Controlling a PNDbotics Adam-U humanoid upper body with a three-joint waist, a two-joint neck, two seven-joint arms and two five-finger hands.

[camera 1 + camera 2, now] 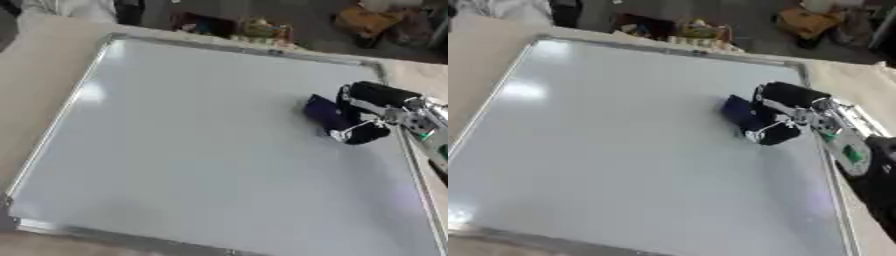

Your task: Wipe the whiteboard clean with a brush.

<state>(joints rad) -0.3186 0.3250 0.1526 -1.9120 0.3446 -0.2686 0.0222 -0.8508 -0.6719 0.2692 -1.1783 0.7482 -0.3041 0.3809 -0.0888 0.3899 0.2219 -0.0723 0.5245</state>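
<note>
- The near edge of the whiteboard (175,150) runs along the bottom of both views, its metal frame lying flat on the tan table (35,75). The white surface shows no marks that I can make out; only soft glare patches toward its left side.
- The board looks stiff and smooth, so I judge a wiper will slide over it easily and needs only to be kept flat against it. Being large and flat on the table, it should stay put.
- Farther in, toward the board's right edge, the brush (325,113) rests on the surface: a small dark blue block, probably light, with a soft wiping face underneath. The sensible hold is across its narrow sides from above.
- The right hand (785,117) comes in from the right side and is curled round the brush, with fingers over the top and the thumb below, holding it against the board.
- The left hand shows in neither view.
- Beyond the board's far edge is the floor with blurred clutter (367,20), which I cannot identify.
</note>
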